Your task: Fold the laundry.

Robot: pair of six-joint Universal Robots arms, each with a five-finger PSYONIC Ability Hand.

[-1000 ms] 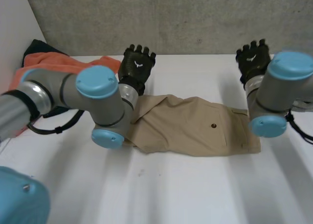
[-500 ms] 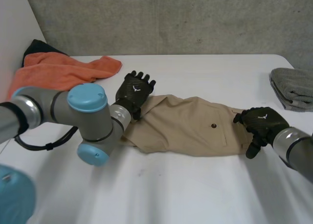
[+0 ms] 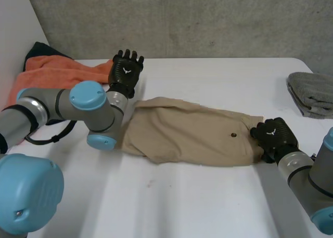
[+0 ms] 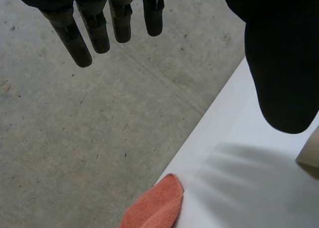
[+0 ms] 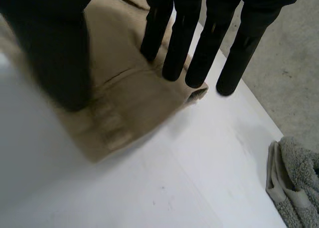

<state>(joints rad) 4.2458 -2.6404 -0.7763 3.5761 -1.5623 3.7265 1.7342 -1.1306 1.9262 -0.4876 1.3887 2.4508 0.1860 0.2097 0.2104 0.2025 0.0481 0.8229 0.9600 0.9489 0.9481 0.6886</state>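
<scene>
Tan trousers lie folded lengthwise across the middle of the white table. My right hand sits on their right end, at the waistband. In the right wrist view its fingers press down on the waistband edge of the trousers and the thumb bears on the cloth opposite, gathering it between them. My left hand hovers open past the trousers' left end, close to the orange towel. Its fingers are straight and hold nothing; a tan corner shows beside its thumb.
An orange towel lies bunched at the back left over a dark cloth; its tip reaches the table's far edge. A folded grey towel rests at the right edge. Concrete floor lies beyond the table.
My right arm swung down from the back of the table to the trousers' right end and its fingers closed on the waistband. My left hand lifted off the left end toward the orange towel.
</scene>
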